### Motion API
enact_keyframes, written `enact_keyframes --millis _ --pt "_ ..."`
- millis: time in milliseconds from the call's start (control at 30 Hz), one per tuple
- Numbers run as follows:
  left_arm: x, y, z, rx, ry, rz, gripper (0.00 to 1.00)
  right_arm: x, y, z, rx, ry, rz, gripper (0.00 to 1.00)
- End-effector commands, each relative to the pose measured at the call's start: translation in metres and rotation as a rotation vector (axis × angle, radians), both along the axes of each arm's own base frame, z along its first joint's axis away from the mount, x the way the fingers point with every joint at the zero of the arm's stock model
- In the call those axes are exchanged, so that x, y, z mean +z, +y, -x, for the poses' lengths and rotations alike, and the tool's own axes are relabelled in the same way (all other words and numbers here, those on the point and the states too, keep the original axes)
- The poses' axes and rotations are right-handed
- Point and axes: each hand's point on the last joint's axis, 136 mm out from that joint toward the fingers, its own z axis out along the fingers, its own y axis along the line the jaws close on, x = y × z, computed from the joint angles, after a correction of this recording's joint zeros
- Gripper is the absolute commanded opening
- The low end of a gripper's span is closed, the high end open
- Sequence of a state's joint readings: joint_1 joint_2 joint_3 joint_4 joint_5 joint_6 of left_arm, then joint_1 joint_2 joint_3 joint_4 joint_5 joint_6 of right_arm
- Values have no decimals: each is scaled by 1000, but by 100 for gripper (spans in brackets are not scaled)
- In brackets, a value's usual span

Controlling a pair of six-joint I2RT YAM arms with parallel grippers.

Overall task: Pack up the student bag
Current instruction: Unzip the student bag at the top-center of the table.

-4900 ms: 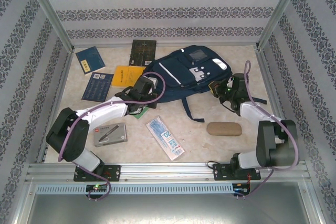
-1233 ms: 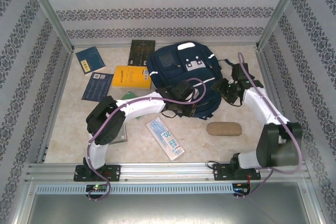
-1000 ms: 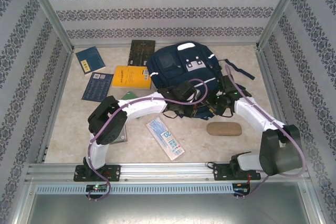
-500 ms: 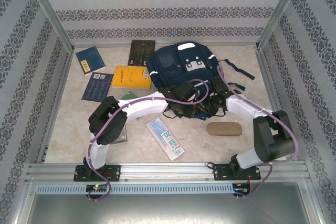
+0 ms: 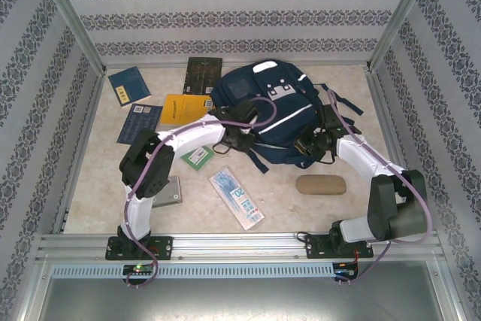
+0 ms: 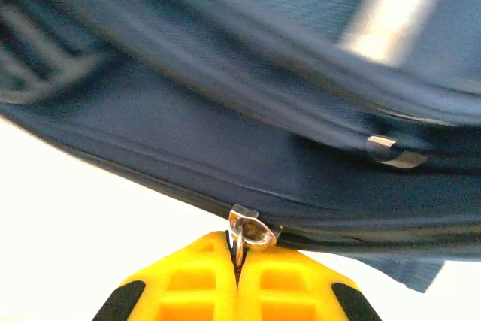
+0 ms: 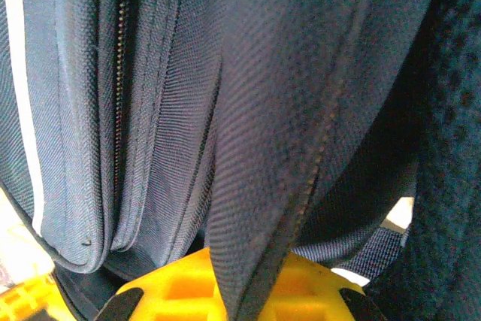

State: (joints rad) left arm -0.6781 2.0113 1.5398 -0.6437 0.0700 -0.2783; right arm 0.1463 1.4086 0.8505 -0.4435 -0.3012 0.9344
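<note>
From above, the student bag [image 5: 263, 110] lies at the upper centre of the frame, on the far part of the table [image 5: 301, 208], with its white stripe running across its front and dark straps trailing off its right and lower edges. The left arm rises from its base at lower left, folds at a raised elbow, and sends its white forearm right and upward so that the left gripper [image 5: 240, 131] sits against the bag's lower left edge. The right arm climbs from lower right, bends at a dark elbow near the right edge, and stretches its forearm up and left until the right gripper [image 5: 310, 146] meets the bag's lower right corner. Left of the bag lie a yellow book [image 5: 184, 108], two blue books [image 5: 129, 84] and a dark book [image 5: 203, 73]. A tan pouch [image 5: 321, 184] and a white-blue packet [image 5: 236, 198] lie below it.

At the bottom centre of the left wrist view, the yellow fingers [image 6: 188, 283] are pressed together, pinching a metal zipper pull [image 6: 244, 227] on the bag's lower seam; the navy fabric spans the frame above, blurred.

Along the bottom of the right wrist view, the yellow fingers [image 7: 173, 287] are clamped around a fold of the bag's fabric with a zipper line, which drops between them.
</note>
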Motion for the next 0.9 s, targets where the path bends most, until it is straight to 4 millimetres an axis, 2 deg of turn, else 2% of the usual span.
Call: enact_keyframes --millis 0,233,333,433,600,667,733,800,867 --pt "-11 40 -28 38 14 -111 0 28 -6 -11 18 -92 32 0" --pt "-26 76 -103 208 -2 -134 0 44 -12 -6 25 -124 29 0" --pt "-29 87 -127 277 -3 -132 0 47 -14 -5 28 -133 27 0" --pt "-29 86 -139 284 -9 -115 0 45 -12 -6 33 -125 18 0" --pt "-13 69 -140 246 -12 -27 0 41 -1 -15 39 -131 -24 0" --pt "-4 66 -138 238 -12 -3 14 40 7 -17 57 -129 -27 0" --pt "8 62 -135 230 -14 30 35 38 20 -22 84 -127 -35 0" --pt "21 59 -131 227 -22 62 44 35 35 -25 112 -124 -42 1" --pt "33 58 -127 235 -37 95 54 34 52 -27 143 -121 -51 6"
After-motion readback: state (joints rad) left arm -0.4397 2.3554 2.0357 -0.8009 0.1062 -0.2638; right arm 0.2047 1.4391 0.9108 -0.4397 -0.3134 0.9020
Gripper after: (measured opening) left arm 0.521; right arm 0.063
